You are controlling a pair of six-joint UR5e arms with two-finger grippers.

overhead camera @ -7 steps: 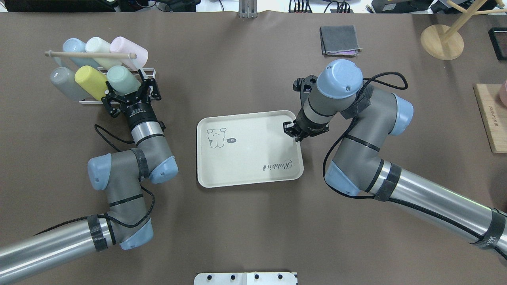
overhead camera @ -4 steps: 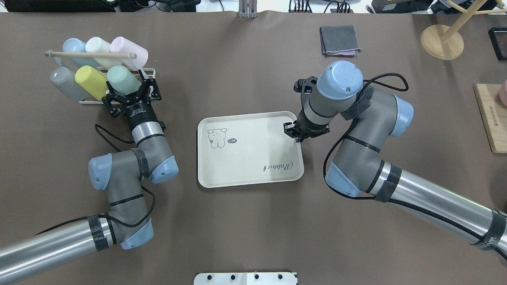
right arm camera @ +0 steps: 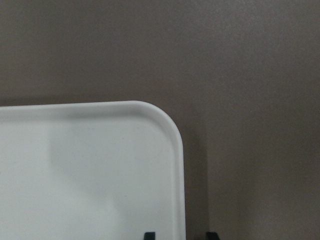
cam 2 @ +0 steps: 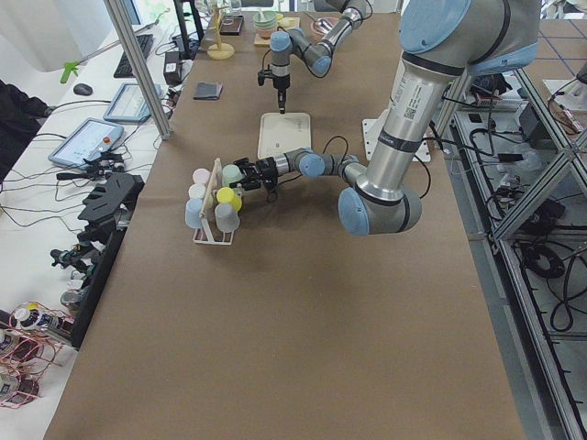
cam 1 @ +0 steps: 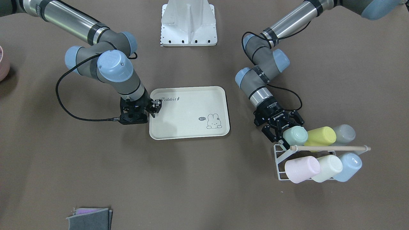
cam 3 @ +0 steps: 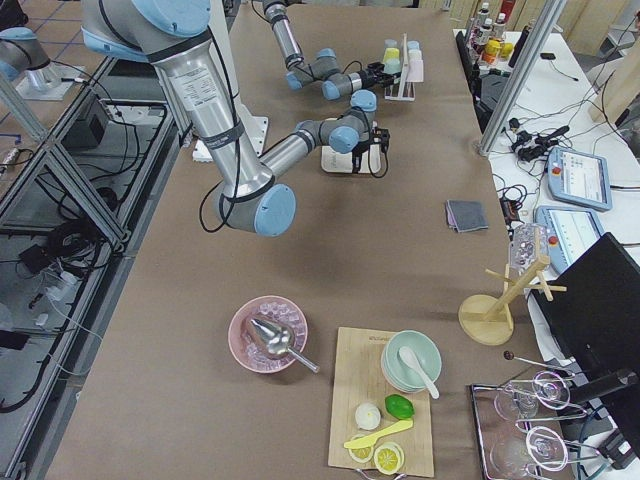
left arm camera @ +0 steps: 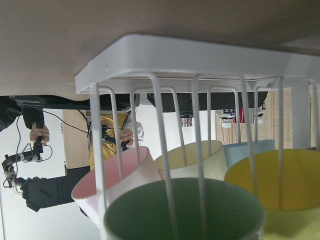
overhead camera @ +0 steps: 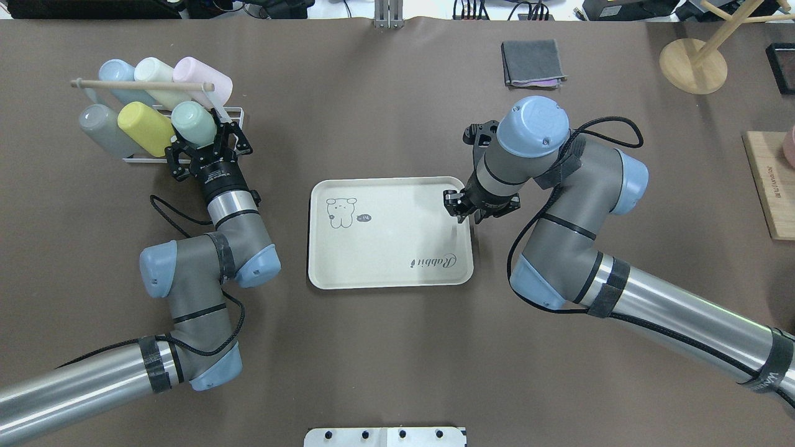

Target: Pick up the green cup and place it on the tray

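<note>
your left gripper (overhead camera: 205, 139) sits right at the white wire rack (overhead camera: 232, 112), jaws spread wide on either side of the mouth end of the green cup (overhead camera: 192, 118). you cannot tell from these views whether the pads touch it. the green cup lies tilted in the rack straight ahead of that gripper, mouth toward the fingers and base pointing away. in the left wrist view its open mouth fills the lower frame, with rack wires crossing in front. just beyond it on the far side from your right arm lie the yellow cup (overhead camera: 144, 127) and then a grey cup (overhead camera: 99, 127). a pink cup (overhead camera: 205, 73) and two pale ones lie further ahead, past a wooden dowel (overhead camera: 136, 85). the cream rabbit tray (overhead camera: 385, 236) lies flat on the table, well apart from the left gripper. your right gripper (overhead camera: 461, 214) is down at the tray's edge, close to a corner, opening around the raised rim with one fingertip inside the tray and one outside.
</note>
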